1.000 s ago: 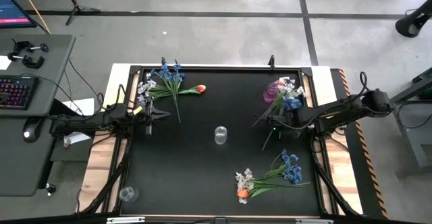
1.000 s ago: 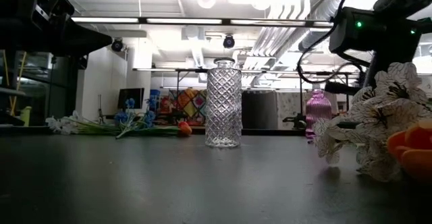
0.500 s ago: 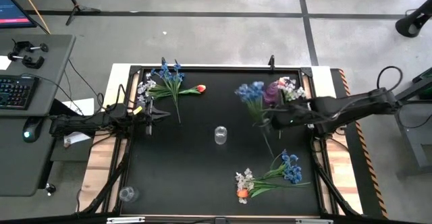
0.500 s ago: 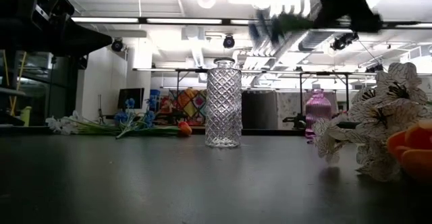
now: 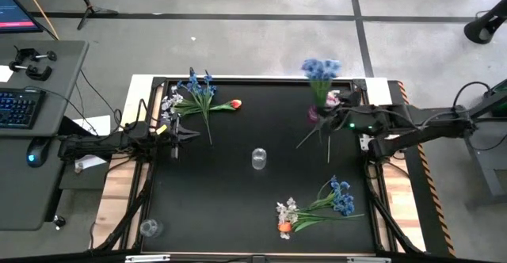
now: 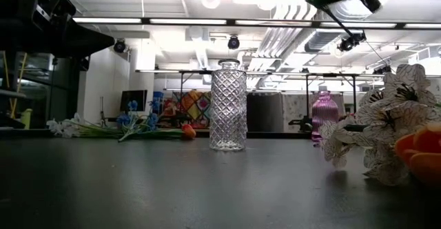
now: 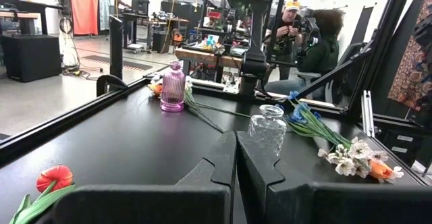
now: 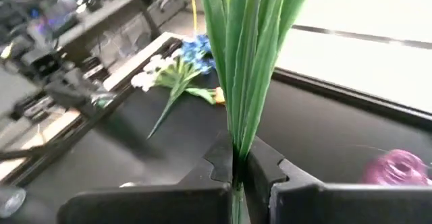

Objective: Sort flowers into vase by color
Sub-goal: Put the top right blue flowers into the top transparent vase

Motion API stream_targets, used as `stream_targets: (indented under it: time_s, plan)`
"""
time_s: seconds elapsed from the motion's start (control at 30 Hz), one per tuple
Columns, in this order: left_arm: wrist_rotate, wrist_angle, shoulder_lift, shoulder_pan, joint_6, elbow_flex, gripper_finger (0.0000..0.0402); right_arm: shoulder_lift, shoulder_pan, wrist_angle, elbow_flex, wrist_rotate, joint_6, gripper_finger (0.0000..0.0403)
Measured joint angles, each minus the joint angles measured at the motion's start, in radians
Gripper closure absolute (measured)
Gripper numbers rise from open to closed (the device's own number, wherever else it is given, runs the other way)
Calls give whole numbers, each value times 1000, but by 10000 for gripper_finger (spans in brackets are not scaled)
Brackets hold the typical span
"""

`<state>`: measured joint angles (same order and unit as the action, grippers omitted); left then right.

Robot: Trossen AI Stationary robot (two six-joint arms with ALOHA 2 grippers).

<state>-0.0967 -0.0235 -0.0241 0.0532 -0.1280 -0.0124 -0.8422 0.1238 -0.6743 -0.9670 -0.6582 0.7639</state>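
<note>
From above, the right gripper [image 5: 336,123] grips a blue spray [image 5: 320,70] just beside the pink vase [image 5: 323,107], at the far right of the black surface [image 5: 238,176]. The clear vase [image 5: 258,158] stands mid-surface, well apart. The left gripper [image 5: 192,134] waits left of the clear vase.

Level view: the pink vase [image 6: 324,110] stands right of the clear vase [image 6: 228,105].

Left wrist: its fingers [image 7: 219,166] are pressed together, holding nothing.

Right wrist: its fingers [image 8: 262,163] clamp the green stems [image 8: 246,55].

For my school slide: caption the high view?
Right gripper lifts a blue flower spray near the purple vase.
</note>
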Motion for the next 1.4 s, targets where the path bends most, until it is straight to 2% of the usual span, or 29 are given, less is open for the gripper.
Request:
stream_targets:
  time_s: [0.13, 0.23, 0.37, 0.47, 0.67, 0.87, 1.0, 1.13, 1.33, 1.4]
  plan:
    - [0, 0, 0, 0, 0, 0, 401, 157, 0, 184, 178, -4, -5, 403]
    - [0, 0, 0, 0, 0, 0, 401, 230, 0, 483, 335, 25, -49, 403]
    - [0, 0, 0, 0, 0, 0, 401, 209, 0, 986, 529, 127, -127, 403]
    - [0, 0, 0, 0, 0, 0, 401, 121, 0, 1226, 607, 210, -136, 403]
    - [0, 0, 0, 0, 0, 0, 401, -111, 0, 1329, 573, 302, -162, 403]
    - [0, 0, 0, 0, 0, 0, 401, -289, 0, 1482, 492, 351, -342, 403]
    - [0, 0, 0, 0, 0, 0, 401, -364, -3, 1534, 431, 455, -469, 403]
    - [0, 0, 0, 0, 0, 0, 401, -440, -37, 1577, 377, 540, -485, 403]
    - [0, 0, 0, 0, 0, 0, 401, -605, -128, 1738, 314, 673, -487, 403]
    - [0, 0, 0, 0, 0, 0, 401, -642, -141, 1748, 300, 689, -480, 403]
